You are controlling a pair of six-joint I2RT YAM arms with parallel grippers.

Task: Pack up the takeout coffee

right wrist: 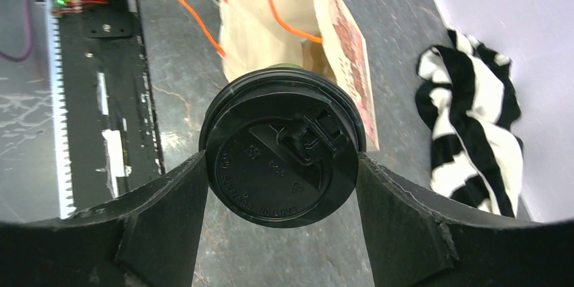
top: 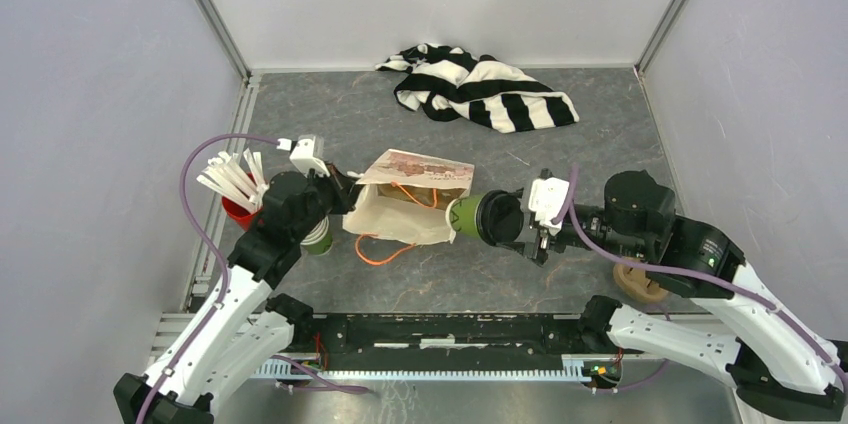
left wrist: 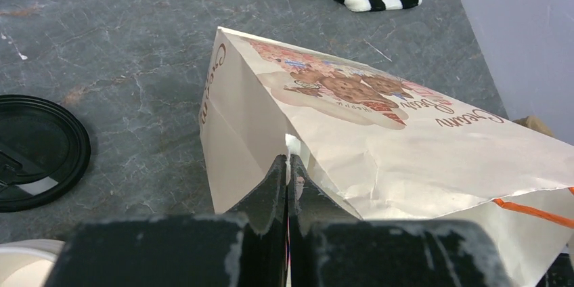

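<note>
Top view only: shows both arms at once, the green side of the takeout coffee (top: 468, 216), the whole paper bag (top: 405, 206) with its edge held up above the table (top: 560, 264), and a striped cloth (top: 480, 89) far ahead of both claws.

Right wrist view only: shows the coffee's round black lid from straight on, with its little sip flap, filling the space between the two fingers (right wrist: 162, 226). Hides nearly all the green part behind that lid.

Left wrist view only: shows a loose black lid (left wrist: 37, 151) lying flat off to the left of the left claw (left wrist: 286, 172), plus the bear picture on the bag.

Coffee: tipped on its side. Long way runs straight out ahead of the right claw (top: 505, 221). Lid end faces back toward the wrist. Green bottom end points forward, at the open mouth of the bag. Sits right at that mouth, touching or almost; cannot tell which.

Right claw: squeezed onto the coffee, one finger on each side of the lid rim.

Left claw: pinched tight on an edge of the bag, with paper caught between the tips.
</note>
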